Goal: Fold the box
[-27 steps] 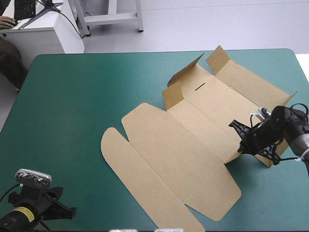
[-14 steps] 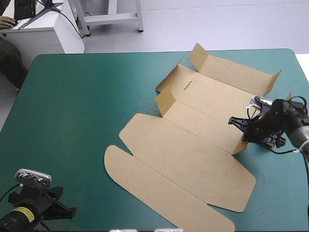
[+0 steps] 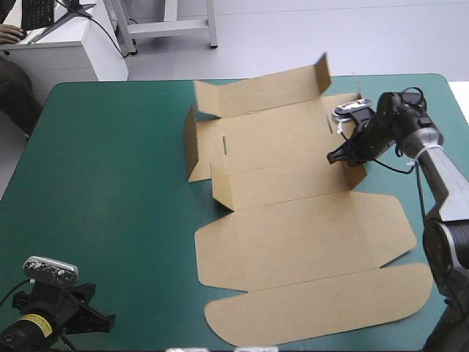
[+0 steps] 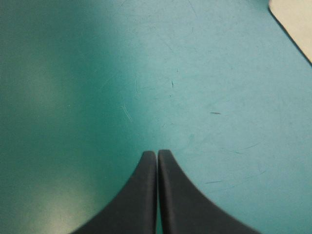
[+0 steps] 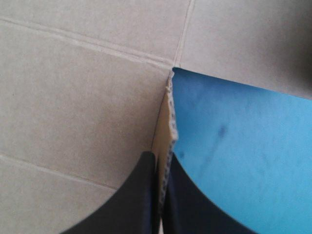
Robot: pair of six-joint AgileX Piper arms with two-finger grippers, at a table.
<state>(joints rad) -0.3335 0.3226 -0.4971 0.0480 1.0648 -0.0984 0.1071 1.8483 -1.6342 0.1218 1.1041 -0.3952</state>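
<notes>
The brown box (image 3: 293,242) lies opened out over the table's middle and right. Its far wall (image 3: 256,92) and a nearer wall (image 3: 286,183) stand raised, and the rounded lid flap (image 3: 322,312) lies flat near the front edge. My right gripper (image 3: 340,155) is at the tray's right end, shut on an upright end flap. In the right wrist view the board's edge (image 5: 169,122) runs between the right gripper's (image 5: 161,156) fingers. My left gripper (image 3: 102,320) rests at the front left corner, shut and empty. The left wrist view shows the left gripper (image 4: 157,152) over teal-green cover, with a box corner (image 4: 292,14) far ahead.
The right arm (image 3: 440,169) reaches in along the table's right edge, above the box's flat panels. The lid flap's end (image 3: 421,282) lies close to that edge. Teal-green cover (image 3: 110,183) shows between the box and the left gripper.
The right gripper has moved toward the far edge, holding the flap, and has swung the whole box round. The lid now lies along the front edge. The left arm has not moved.
</notes>
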